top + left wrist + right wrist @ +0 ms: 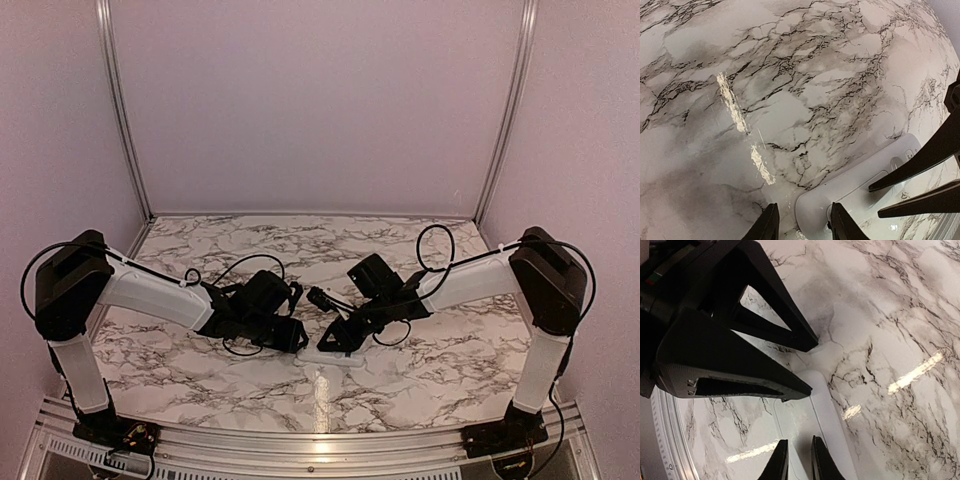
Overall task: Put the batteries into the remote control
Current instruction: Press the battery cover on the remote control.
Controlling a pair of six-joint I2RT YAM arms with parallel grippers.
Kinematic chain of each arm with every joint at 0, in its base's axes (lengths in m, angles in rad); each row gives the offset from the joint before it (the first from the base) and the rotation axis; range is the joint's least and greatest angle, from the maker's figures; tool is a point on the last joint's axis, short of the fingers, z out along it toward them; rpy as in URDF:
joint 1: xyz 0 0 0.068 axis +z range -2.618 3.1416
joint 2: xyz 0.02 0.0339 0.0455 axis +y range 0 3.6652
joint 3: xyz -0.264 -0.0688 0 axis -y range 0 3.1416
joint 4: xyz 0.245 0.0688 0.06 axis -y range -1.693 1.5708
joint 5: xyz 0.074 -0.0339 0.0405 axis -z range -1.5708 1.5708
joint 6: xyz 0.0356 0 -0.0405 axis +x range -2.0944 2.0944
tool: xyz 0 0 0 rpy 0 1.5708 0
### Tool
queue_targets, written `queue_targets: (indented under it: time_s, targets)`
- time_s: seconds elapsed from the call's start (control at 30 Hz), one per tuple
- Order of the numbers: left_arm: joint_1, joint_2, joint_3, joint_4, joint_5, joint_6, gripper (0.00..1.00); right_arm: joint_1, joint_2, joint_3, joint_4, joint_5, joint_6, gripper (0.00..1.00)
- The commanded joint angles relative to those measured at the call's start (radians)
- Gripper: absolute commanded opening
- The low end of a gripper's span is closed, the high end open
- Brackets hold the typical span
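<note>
The remote control (345, 360) lay flat on the desk (200, 370), centre front. The left end effector (805, 206), spread, straddled its rounded end, probably to steady it. The right end effector (799, 440) hung above, fingers (779, 462) nearly together; whether pinching anything I could not tell. Only the wrist views showed those gaps.
</note>
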Motion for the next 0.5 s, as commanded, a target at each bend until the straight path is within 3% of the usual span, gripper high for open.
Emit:
queue_targets:
  time_s: [0.0,0.47]
  targets:
    - [-0.009,-0.021,-0.001,-0.065,0.011,0.013,0.37,-0.004,0.028,-0.016,-0.068,0.018,-0.020,0.16]
    - [-0.009,-0.048,0.002,-0.060,0.044,-0.007,0.39,0.000,0.029,-0.011,-0.084,0.037,-0.038,0.15]
